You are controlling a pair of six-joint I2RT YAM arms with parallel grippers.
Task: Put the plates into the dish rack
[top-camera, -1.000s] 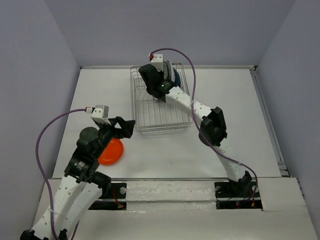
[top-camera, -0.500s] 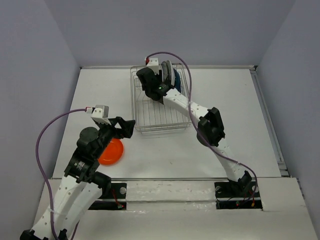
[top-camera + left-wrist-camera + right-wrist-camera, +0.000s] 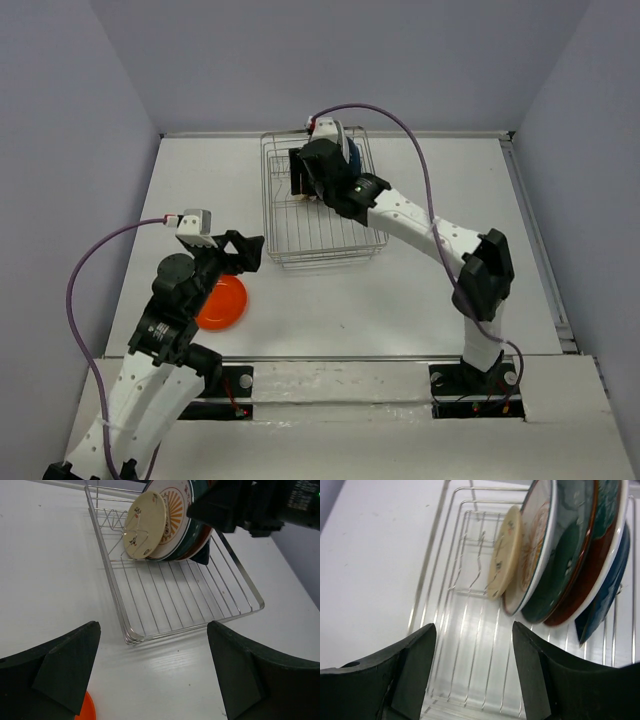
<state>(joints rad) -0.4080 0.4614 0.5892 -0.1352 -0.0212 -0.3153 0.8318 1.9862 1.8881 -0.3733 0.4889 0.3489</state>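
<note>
The left end effector [image 3: 154,680] gapes wide and holds nothing. The orange plate [image 3: 224,304] lies on the counter [image 3: 400,300] just beneath and behind it, with the dish rack [image 3: 175,595] ahead. Over the rack, the right end effector [image 3: 475,677] is spread open and empty. Five plates [image 3: 555,555] stand on edge just ahead of it, apparently leaning together.

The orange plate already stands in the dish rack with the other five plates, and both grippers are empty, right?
No. The top external view shows the orange plate lying on the table, outside the dish rack. The other five plates do stand there, and the left gripper and right gripper are empty.
</note>
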